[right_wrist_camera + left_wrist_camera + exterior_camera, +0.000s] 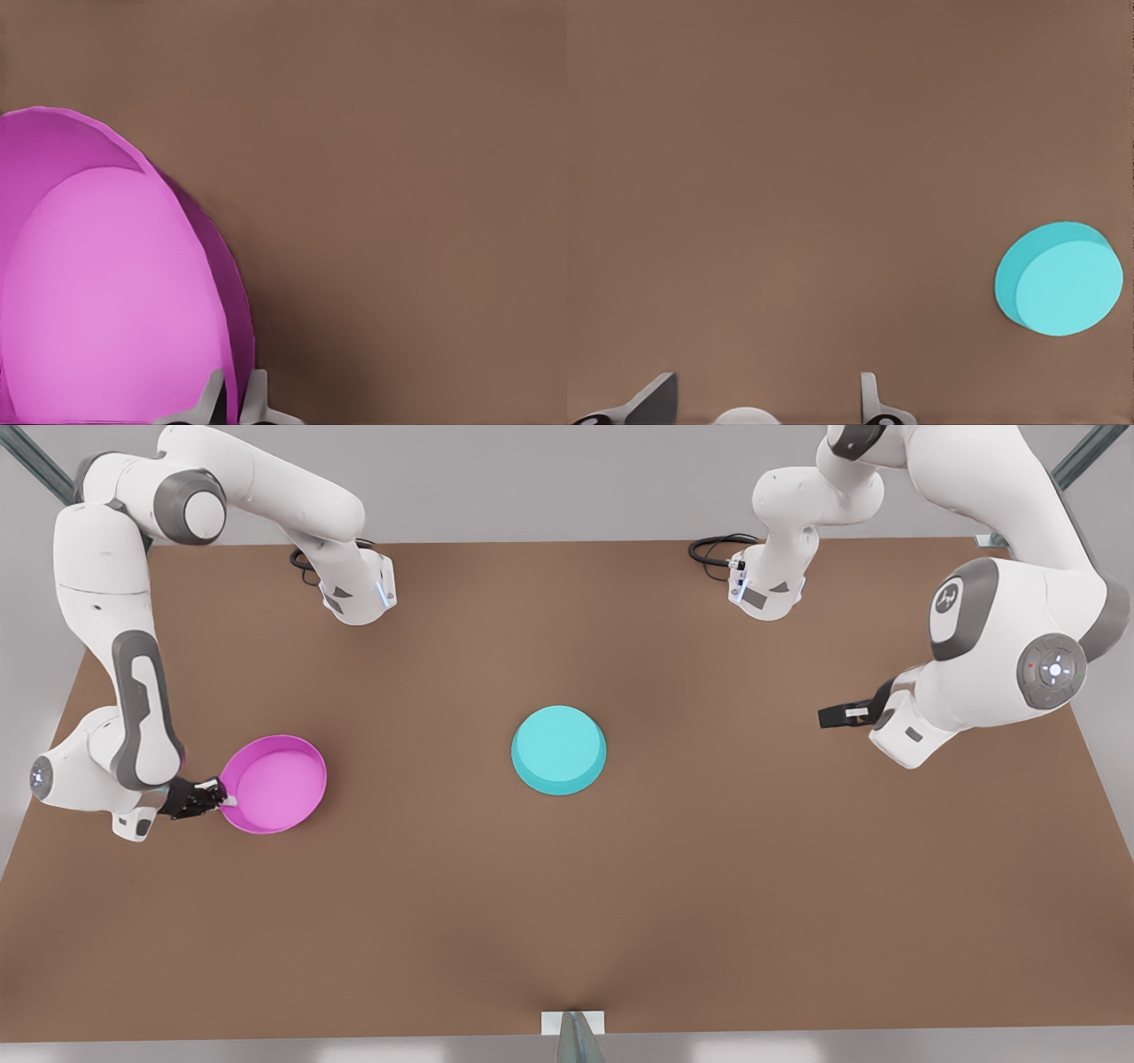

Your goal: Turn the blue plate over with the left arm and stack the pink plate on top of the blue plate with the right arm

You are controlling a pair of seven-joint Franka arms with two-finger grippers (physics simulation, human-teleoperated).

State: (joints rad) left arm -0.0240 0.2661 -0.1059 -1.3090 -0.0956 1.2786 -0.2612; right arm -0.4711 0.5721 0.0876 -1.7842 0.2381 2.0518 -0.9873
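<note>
Here the table [567,921] spreads brown under me, the blue plate [559,749] upside down at its middle. My right claw [227,801] pinches the pink plate [273,783] by its rim at the front view's left. My left claw [828,716] waits spread wide, well apart from both.

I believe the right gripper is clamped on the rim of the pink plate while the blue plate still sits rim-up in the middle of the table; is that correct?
Not quite. The blue plate lies upside down, flat base up, as the front view and left wrist view show. The rest holds: the right gripper has its fingers either side of the pink plate rim. The left gripper waits apart, open.
</note>
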